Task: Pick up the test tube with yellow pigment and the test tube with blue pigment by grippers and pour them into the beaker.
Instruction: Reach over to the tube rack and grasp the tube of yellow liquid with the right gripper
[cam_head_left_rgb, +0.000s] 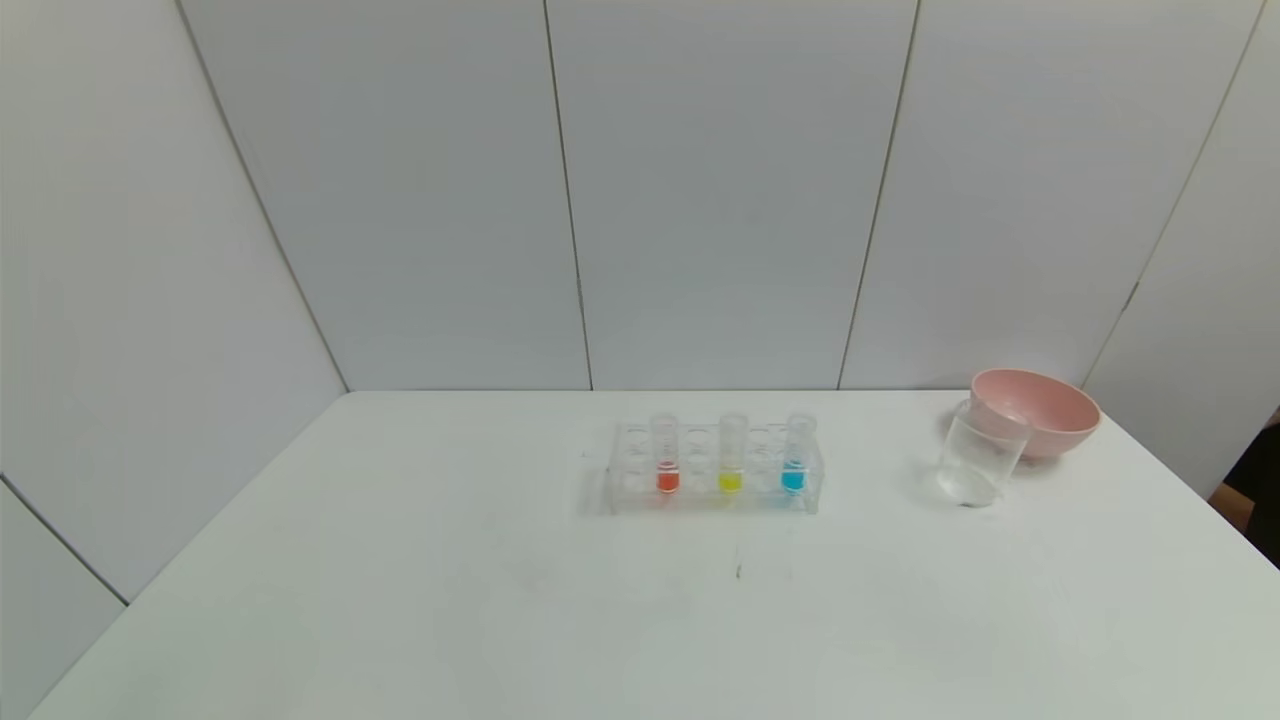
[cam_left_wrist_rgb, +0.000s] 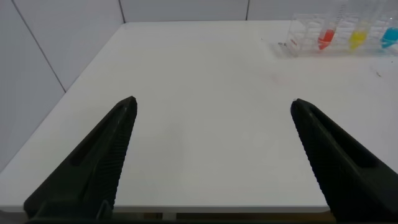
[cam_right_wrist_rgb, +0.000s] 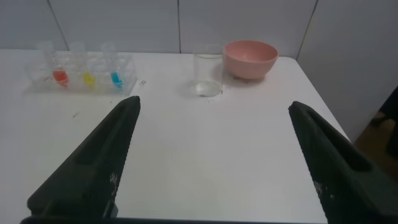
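Note:
The yellow-pigment test tube (cam_head_left_rgb: 731, 455) and the blue-pigment test tube (cam_head_left_rgb: 796, 452) stand upright in a clear rack (cam_head_left_rgb: 715, 497) at the table's middle, right of a red-orange tube (cam_head_left_rgb: 666, 453). The clear beaker (cam_head_left_rgb: 979, 454) stands at the right, in front of the pink bowl. Neither gripper shows in the head view. My left gripper (cam_left_wrist_rgb: 212, 102) is open and empty over the near left of the table, far from the rack (cam_left_wrist_rgb: 298, 43). My right gripper (cam_right_wrist_rgb: 214, 102) is open and empty near the front edge, with the beaker (cam_right_wrist_rgb: 208, 71), yellow tube (cam_right_wrist_rgb: 88, 79) and blue tube (cam_right_wrist_rgb: 115, 77) ahead.
A pink bowl (cam_head_left_rgb: 1035, 410) sits at the back right, touching or just behind the beaker; it also shows in the right wrist view (cam_right_wrist_rgb: 250, 58). White wall panels close the back and the left side. The table's right edge lies just past the bowl.

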